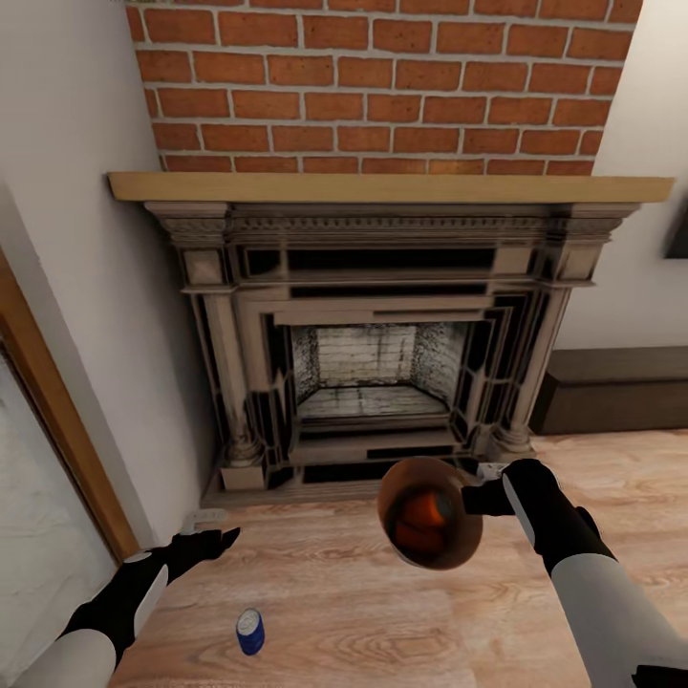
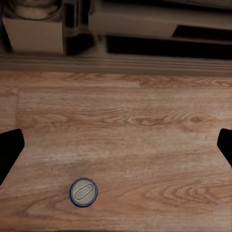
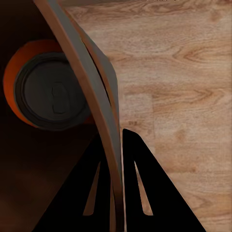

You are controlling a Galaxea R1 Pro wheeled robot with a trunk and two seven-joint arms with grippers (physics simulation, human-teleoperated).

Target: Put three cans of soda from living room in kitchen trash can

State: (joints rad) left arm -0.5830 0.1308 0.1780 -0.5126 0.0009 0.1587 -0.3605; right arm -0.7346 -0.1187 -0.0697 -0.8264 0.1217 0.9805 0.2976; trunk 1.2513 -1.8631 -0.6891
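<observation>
A blue can of soda (image 1: 250,631) stands upright on the light wood floor in front of the fireplace; its top (image 2: 83,192) also shows in the left wrist view. My left gripper (image 1: 210,537) hovers open just above and beyond the can, its fingertips (image 2: 10,147) wide apart, holding nothing. My right gripper (image 1: 475,497) is shut on the rim of the tash can (image 1: 397,478), held tilted above the floor. Orange cans (image 1: 425,521) lie inside it. In the right wrist view, the fingers (image 3: 137,186) pinch the rim (image 3: 79,53), with one orange can (image 3: 48,92) inside.
The ornate fireplace (image 1: 373,373) under a wood mantel and red-brick chimney (image 1: 382,76) stands straight ahead. A wood-framed glass door (image 1: 43,449) is at the left. A dark low cabinet (image 1: 616,387) sits against the right wall. Wood floor extends between my arms.
</observation>
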